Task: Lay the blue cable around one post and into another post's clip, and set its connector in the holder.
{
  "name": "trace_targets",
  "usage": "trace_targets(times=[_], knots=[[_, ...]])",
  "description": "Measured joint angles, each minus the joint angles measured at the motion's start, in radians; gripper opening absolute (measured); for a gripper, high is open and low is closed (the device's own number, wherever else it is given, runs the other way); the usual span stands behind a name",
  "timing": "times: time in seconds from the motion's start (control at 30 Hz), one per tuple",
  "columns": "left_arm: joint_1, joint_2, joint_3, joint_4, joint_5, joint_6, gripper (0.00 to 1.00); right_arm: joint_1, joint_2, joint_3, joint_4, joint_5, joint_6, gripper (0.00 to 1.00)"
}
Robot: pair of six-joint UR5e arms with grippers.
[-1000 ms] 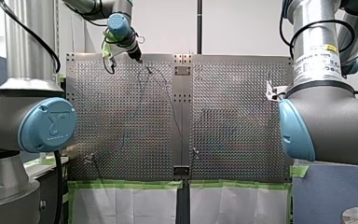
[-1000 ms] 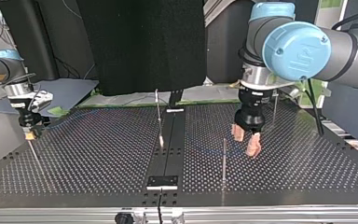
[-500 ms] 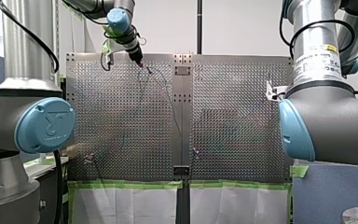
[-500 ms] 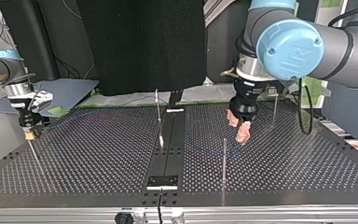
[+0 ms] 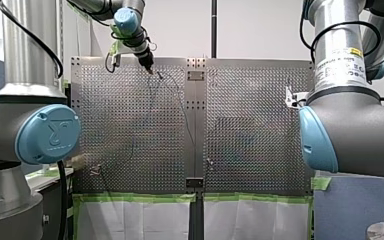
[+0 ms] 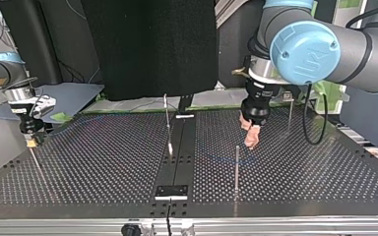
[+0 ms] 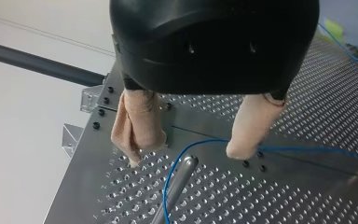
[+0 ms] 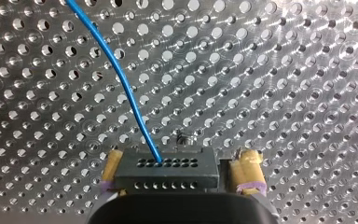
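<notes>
Perforated metal fills the scene: the table (image 6: 103, 162) spans the lower part of the top view, with a dark cloth (image 6: 147, 49) behind it at upper centre. You see the cable (image 7: 200, 142) best in the left wrist view. Thin and blue, it crosses between the left gripper's (image 7: 185, 157) two beige pads (image 7: 137, 126), then bends round the post (image 7: 175, 184) just ahead of them. Those fingers stand apart and grip nothing. The cable passes close under one pad, and you cannot tell whether it touches. In the top view that gripper hangs right of centre, low over the table.

The cable's other end is with the right gripper (image 8: 179, 161), at the far left of the top view. Its yellow-padded fingers are clamped on the two short ends of the black connector (image 8: 165, 170). The cable leaves one of the connector's small holes and arcs away over the table.

Treat the cable as light, limp and slippery, by the look of it. It should follow where you drag it, spring a little out of any bend, and slide through soft pads unless pinched squarely. The best place to pinch looks to be the run between the pads, near the post. The connector looks rigid and is best held as it is, by its ends.

Writing is scarce. A white sticker (image 5: 340, 65) on the right arm, upper right of the front view, has print too small to read. The blue cap (image 6: 309, 51), upper right of the top view, bears a raised mark that reads as UR.
</notes>
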Motion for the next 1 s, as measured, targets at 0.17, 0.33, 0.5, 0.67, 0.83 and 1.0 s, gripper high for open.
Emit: trace_targets(times=[0.17, 0.33, 0.5, 0.67, 0.83, 1.0], knots=[[0.0, 0.0, 0.0, 0.0, -0.012, 0.053, 1.0, 0.0, 0.0, 0.0, 0.0, 0.0, 0.0, 0.99], [0.003, 0.0, 0.0, 0.0, -0.022, 0.066, 1.0, 0.0, 0.0, 0.0, 0.0, 0.0, 0.0, 0.99], [0.006, 0.0, 0.0, 0.0, -0.025, 0.043, 1.0, 0.0, 0.0, 0.0, 0.0, 0.0, 0.0, 0.99], [0.007, 0.0, 0.0, 0.0, -0.026, 0.025, 1.0, 0.0, 0.0, 0.0, 0.0, 0.0, 0.0, 0.99], [0.008, 0.0, 0.0, 0.0, -0.026, 0.02, 1.0, 0.0, 0.0, 0.0, 0.0, 0.0, 0.0, 0.99], [0.009, 0.0, 0.0, 0.0, -0.04, 0.011, 1.0, 0.0, 0.0, 0.0, 0.0, 0.0, 0.0, 0.99]])
